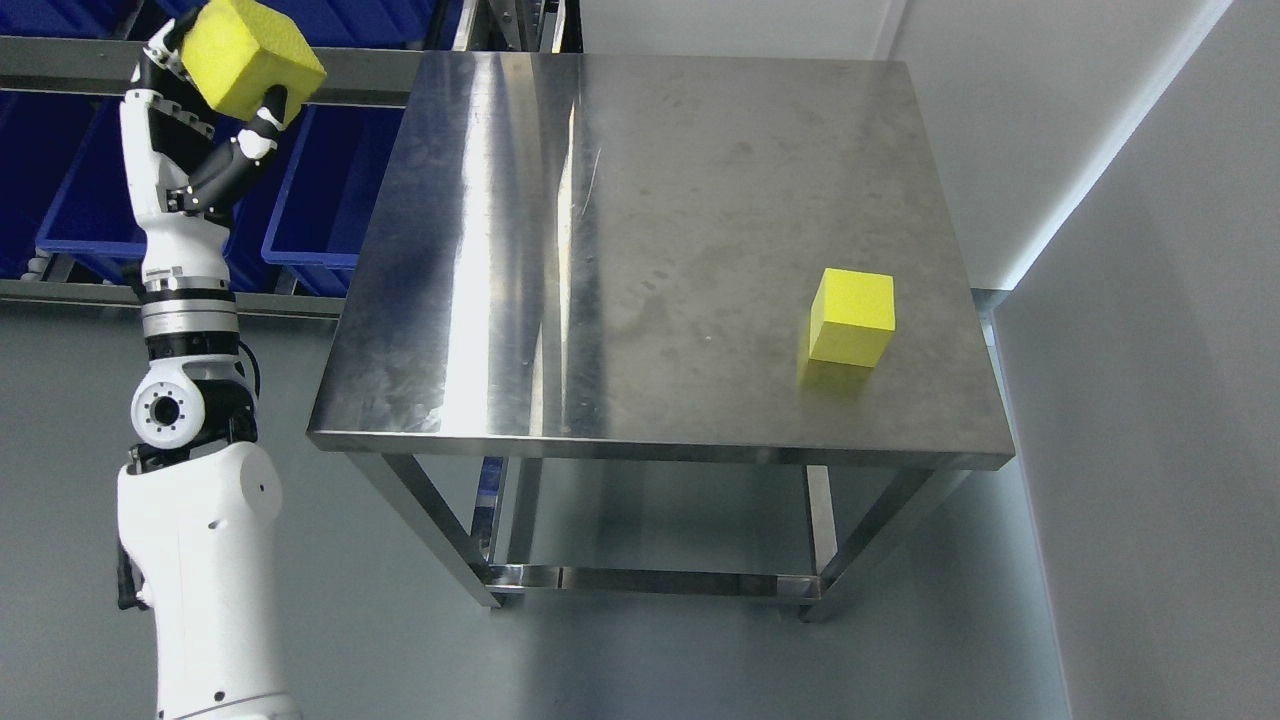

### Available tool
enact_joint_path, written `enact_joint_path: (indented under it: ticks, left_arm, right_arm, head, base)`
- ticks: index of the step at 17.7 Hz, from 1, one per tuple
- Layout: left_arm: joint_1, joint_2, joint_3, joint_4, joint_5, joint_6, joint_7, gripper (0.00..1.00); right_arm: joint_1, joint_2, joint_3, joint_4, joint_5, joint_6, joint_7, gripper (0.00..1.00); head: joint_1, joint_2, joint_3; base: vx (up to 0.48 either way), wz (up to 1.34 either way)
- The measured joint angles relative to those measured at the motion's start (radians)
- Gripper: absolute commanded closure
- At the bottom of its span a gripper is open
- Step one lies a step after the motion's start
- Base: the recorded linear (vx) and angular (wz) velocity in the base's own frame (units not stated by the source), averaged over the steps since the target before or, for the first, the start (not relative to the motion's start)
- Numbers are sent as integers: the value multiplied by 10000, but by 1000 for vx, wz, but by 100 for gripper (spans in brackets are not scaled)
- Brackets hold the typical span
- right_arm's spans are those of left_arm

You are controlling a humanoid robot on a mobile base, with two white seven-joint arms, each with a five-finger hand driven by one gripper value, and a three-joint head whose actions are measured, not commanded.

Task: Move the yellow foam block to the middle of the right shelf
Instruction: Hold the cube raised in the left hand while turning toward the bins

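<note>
My left hand point(215, 85) is raised at the upper left, its fingers curled around a yellow foam block point(250, 55). It holds the block tilted in front of the shelf rail point(60, 62) and above the blue bins. A second yellow foam block point(852, 316) stands upright on the steel table point(600, 300), near its right front corner, with nothing touching it. My left arm runs up from the bottom left edge, left of the table. The right arm does not show.
Blue bins point(325, 195) sit on the shelf rack behind the table's left side. A grey wall point(1150, 400) stands close along the table's right edge. The table has a lower frame point(660, 580) between its legs.
</note>
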Motion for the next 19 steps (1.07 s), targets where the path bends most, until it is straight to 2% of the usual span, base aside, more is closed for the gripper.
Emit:
enact_joint_path:
  ticks: [5, 19]
  left_arm:
    - [662, -105, -300, -973, 31, 526, 229, 54]
    - [995, -209, -580, -2138, 45, 596, 242, 54]
  right_arm:
    - [2, 0, 0, 0, 0, 0, 0, 0]
    - [-2, 0, 0, 0, 0, 0, 0, 0]
  head:
    - [0, 0, 0]
    - [0, -2, 0]
  base:
    - [-148, 445]
    - [-47, 949]
